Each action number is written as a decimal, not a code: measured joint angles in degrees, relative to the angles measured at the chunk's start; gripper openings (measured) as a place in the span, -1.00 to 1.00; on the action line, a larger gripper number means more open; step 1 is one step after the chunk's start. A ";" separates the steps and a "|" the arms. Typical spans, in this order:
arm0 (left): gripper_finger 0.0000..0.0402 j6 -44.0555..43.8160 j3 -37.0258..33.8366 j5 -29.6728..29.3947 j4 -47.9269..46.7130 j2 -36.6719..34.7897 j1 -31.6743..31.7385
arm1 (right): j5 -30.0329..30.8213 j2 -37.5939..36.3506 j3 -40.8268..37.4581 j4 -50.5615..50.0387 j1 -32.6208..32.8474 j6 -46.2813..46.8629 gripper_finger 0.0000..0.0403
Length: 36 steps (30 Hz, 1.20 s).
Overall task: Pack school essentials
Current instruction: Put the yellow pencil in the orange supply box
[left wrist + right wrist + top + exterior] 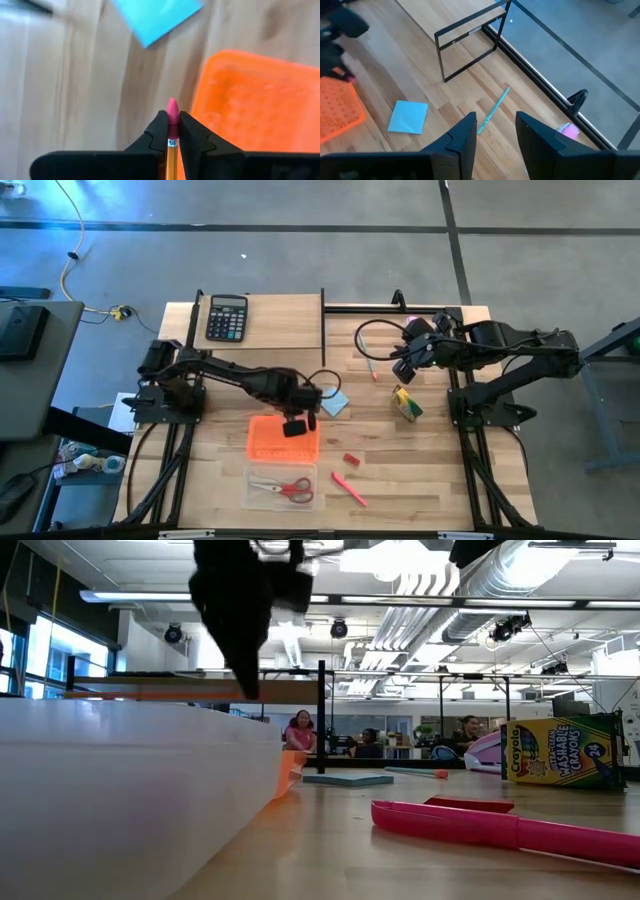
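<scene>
While the left gripper (170, 131) hangs over the back edge of the orange tray (283, 437), its fingers are pinched tight on a pencil (171, 150) whose pink eraser tip pokes out between them. The tray is the landmark. Just behind its right corner lies the light-blue notepad (335, 402), with bare wood between the two. In front of the tray sits a clear box (281, 487) holding the red-handled scissors (290, 489). To the tray's right lie a small red eraser (351, 460) and a pink pen (349, 489), with free table around them. Farther right stands the yellow-green crayon box (406, 404). Well behind the tray, the calculator (227, 317) sits by the table's back edge.

The right gripper (495, 130) waits far right of the tray, fingers spread with nothing between them. Its wrist view shows a teal pencil (493, 110) on the wood. The low view alone reads the crayon box's label and shows people in the room beyond.
</scene>
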 joint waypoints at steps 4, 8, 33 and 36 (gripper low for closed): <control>-0.92 3.54 4.33 -0.62 0.03 -0.02 -4.22 | 0.00 0.00 0.00 -0.02 0.00 0.55 -0.36; -0.92 4.22 8.15 -0.72 0.31 -0.04 -8.76 | 0.00 0.00 0.00 -0.02 0.00 1.18 -0.36; -0.92 11.85 11.50 -0.31 13.38 1.54 -29.71 | -12.90 0.20 0.00 4.27 2.39 17.96 -0.36; -0.92 11.17 11.40 0.36 12.89 3.75 -30.40 | -12.47 0.22 0.00 5.41 3.30 17.96 -0.36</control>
